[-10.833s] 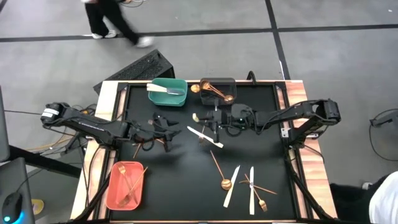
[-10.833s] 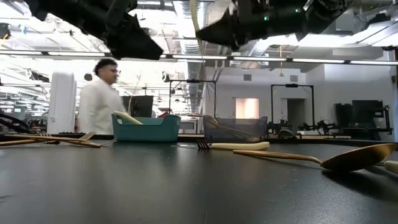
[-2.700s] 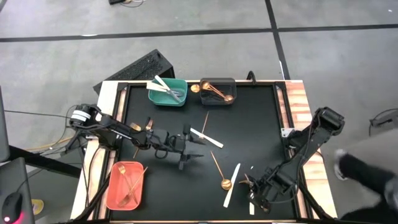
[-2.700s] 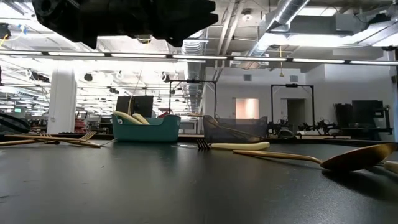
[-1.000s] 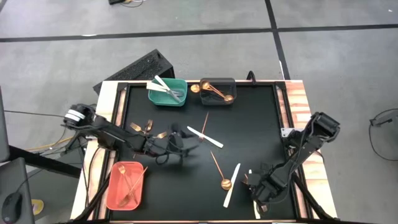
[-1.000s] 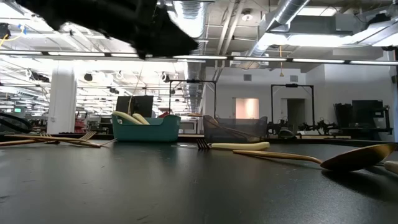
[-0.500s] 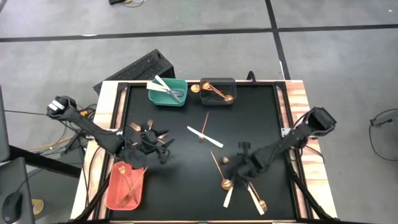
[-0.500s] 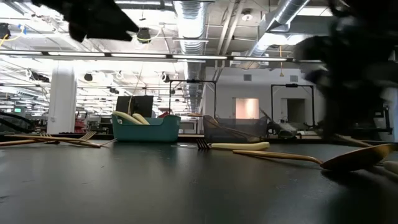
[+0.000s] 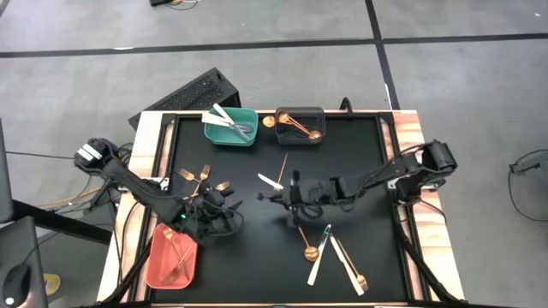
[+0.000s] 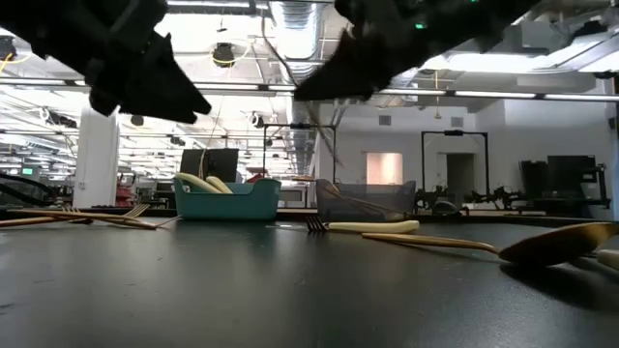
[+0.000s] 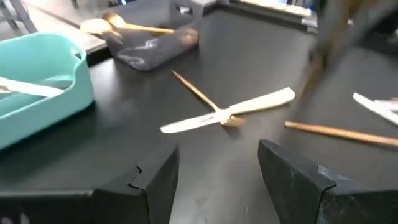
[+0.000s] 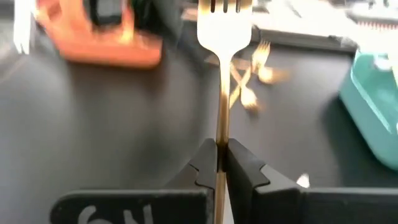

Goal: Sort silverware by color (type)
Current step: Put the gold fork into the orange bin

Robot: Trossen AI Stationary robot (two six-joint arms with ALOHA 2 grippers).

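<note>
Gold fork [image 12: 222, 74], teal bin [image 9: 231, 127], salmon bin [image 9: 170, 257]

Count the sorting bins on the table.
3: the teal bin and dark grey bin side by side at the far edge, the salmon bin at the near left corner. None seems hidden.

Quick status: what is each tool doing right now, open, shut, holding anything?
Left tool: open, empty, above the mat near the salmon bin.
Right tool: shut on a gold fork, mid-table.

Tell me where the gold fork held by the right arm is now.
The gold fork is clamped between the right gripper fingers, above the table's middle in the high view, near the white knife.
</note>
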